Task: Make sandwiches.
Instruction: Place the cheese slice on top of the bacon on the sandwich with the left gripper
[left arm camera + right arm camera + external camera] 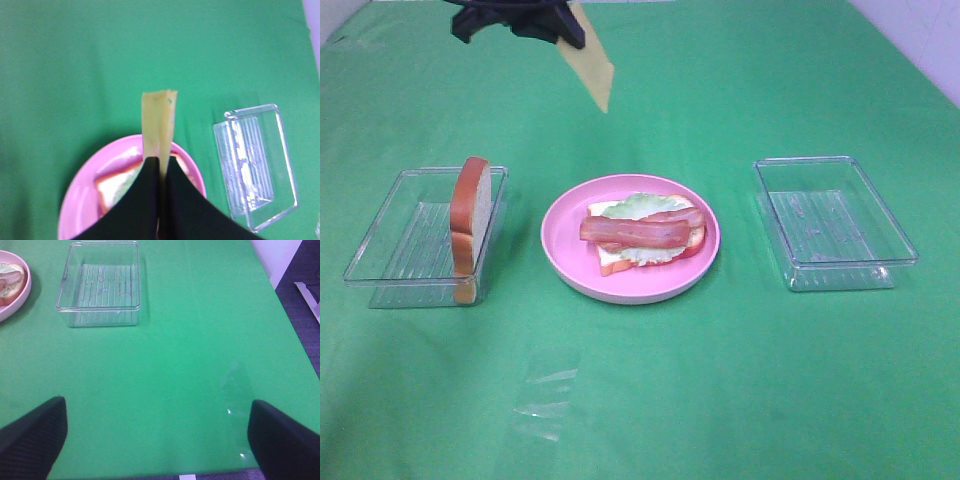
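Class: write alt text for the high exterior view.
A pink plate holds bread, lettuce and bacon on green cloth. Clear trays flank it; the left tray holds an upright bread slice. The left hand dangles cheese above.

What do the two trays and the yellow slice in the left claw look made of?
Left tray and right tray: clear rigid plastic, glossy, ribbed floors showing through. Cheese slice: likely soft plastic or foam, matte, thin and flat. Left claw: shut on it.
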